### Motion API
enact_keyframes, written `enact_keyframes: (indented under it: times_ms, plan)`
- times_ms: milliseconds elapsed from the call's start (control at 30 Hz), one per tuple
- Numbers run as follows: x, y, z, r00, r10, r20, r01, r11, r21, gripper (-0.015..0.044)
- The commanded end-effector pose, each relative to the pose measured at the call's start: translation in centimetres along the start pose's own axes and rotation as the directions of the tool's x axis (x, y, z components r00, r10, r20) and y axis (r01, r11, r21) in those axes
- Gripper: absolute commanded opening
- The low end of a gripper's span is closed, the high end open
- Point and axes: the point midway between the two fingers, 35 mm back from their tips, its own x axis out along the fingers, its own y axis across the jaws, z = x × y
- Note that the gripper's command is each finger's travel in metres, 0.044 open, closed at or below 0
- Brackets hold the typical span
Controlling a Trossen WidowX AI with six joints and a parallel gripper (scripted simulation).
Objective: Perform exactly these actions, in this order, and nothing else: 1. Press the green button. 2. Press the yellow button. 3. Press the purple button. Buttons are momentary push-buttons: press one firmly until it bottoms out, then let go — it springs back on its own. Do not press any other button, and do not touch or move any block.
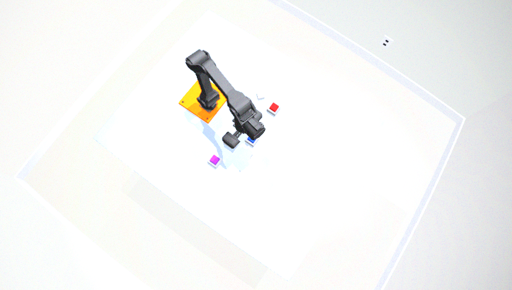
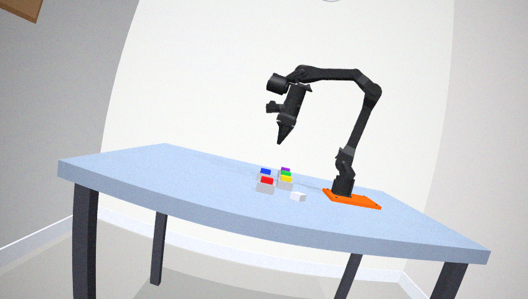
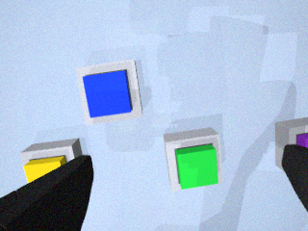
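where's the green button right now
In the wrist view the green button sits on the table just right of centre, between the yellow button at left and the purple button at right, with the blue button up-left; the open pincer hangs above.

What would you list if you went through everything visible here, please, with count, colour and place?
green button: one, green, between the open fingers in the wrist view
yellow button: one, yellow, partly behind one finger
purple button: one, purple, nearest the table's front in the top view
blue button: one, blue, beyond the green one
red button: one, red, off to the side
block: one, white, near the base plate
table: one, pale blue, dark legs
base plate: one, orange
arm: one, dark grey
gripper: one, open, above the buttons
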Motion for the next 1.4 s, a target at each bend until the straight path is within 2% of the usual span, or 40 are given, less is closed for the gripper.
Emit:
enact_keyframes:
  times_ms: [0, 267, 333, 500, 733, 767, 1367]
  plan:
    - [-0.2, -2.7, -4.3, 0.991, 0.042, -0.126, -0.053, 0.995, -0.083, 0.04]
    - [-0.2, -2.7, -4.3, 0.991, 0.042, -0.126, -0.053, 0.995, -0.083, 0.04]
    - [0.6, -2.6, -4.3, 0.991, 0.042, -0.126, -0.053, 0.995, -0.083, 0.0348]
    - [5.7, -2.4, -5.0, 0.991, 0.042, -0.126, -0.053, 0.995, -0.083, 0.0216]
    - [5.9, -2.4, -5.0, 0.991, 0.042, -0.126, -0.053, 0.995, -0.083, 0.0032]
    - [5.9, -2.4, -5.0, 0.991, 0.042, -0.126, -0.053, 0.995, -0.083, 0.002]
    - [7.0, -2.4, -5.1, 0.991, 0.042, -0.126, -0.053, 0.995, -0.083, 0.002]
